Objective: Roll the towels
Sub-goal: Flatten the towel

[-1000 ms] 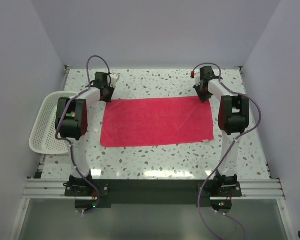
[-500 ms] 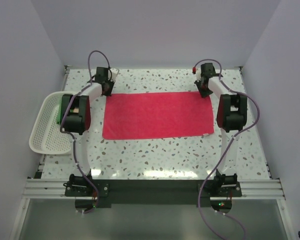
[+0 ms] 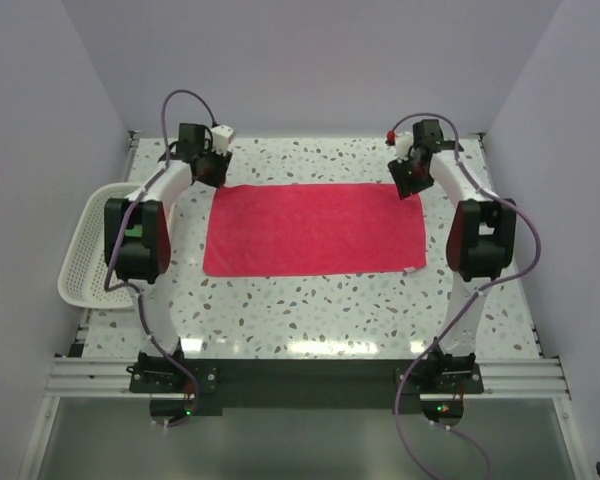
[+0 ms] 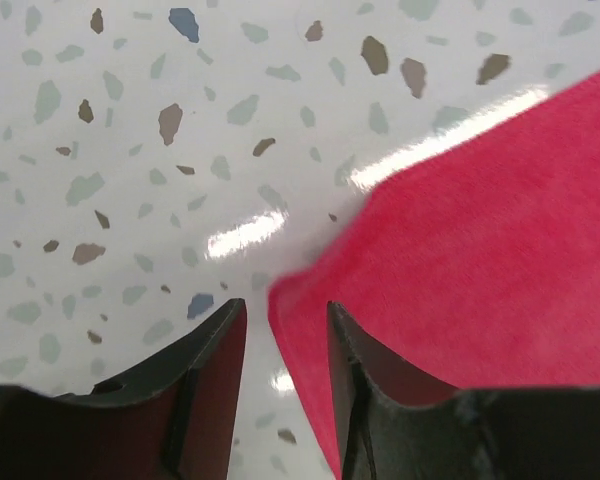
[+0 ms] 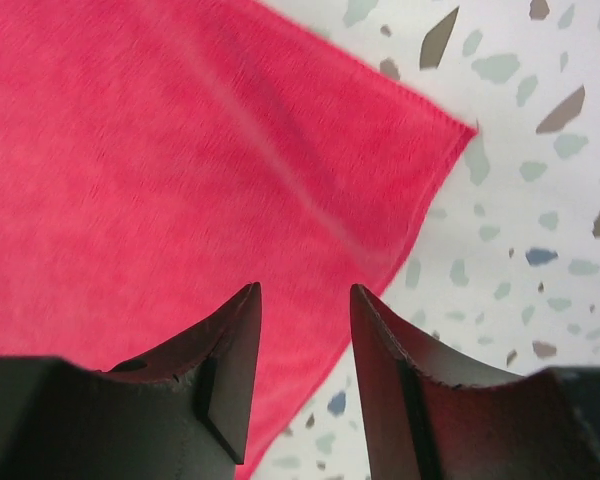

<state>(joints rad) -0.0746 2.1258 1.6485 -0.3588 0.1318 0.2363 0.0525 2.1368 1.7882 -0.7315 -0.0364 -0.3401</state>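
Lying flat and spread out on the speckled table (image 3: 310,310), the pink-red towel (image 3: 315,228) sits midway between the two arms, its long sides running left to right. No part of it is rolled or folded.

The left gripper (image 3: 212,172) hangs over the towel's far-left corner. Its wrist view shows the dark fingers (image 4: 215,370) parted with nothing pinched between them: the towel's corner shows in the gap, with bare table just to the left of it. It has let go and grips nothing.

The right gripper (image 3: 407,185) hangs over the far-right corner. Its fingers (image 5: 230,370) are likewise spread, the cloth showing flat below the gap and not pinched, with the corner's tip off to the right on the table.

A white mesh basket (image 3: 80,262) sits at the table's left edge, well apart from the towel. The left arm crosses in front of its near-right part, and what it holds cannot be told from here
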